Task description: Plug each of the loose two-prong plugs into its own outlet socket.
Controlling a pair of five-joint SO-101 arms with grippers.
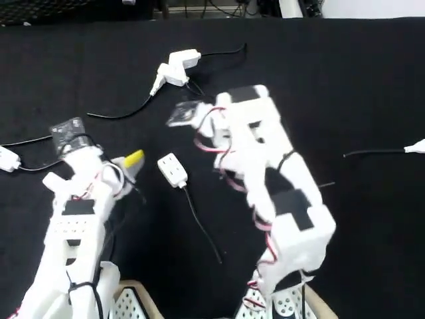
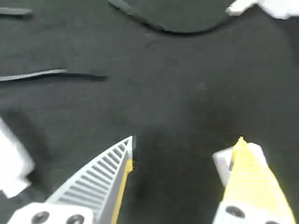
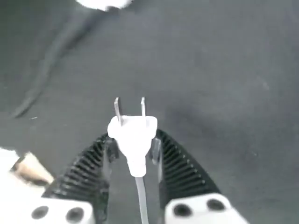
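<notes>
Fingers (image 2: 107,168) of left gripper (image 2: 186,144) wide, nothing between, left of mid-desk. Socket (image 1: 172,169) near it, mid-desk, open room around. Right gripper (image 3: 133,144) clamps plug (image 3: 134,130), prongs out. Second plug (image 1: 416,146) at right edge.

Your right tool (image 3: 132,140) clamps a white two-prong plug (image 3: 133,133), prongs outward; a white outlet socket (image 1: 172,170) lies on the table (image 1: 345,80).

desk (image 1: 372,219) is lying under a black cloth (image 1: 345,73) that is covering its top | dark cables (image 1: 222,8) are trailing behind its far edge | a pale surface (image 1: 372,6) is showing past the far right corner
</notes>
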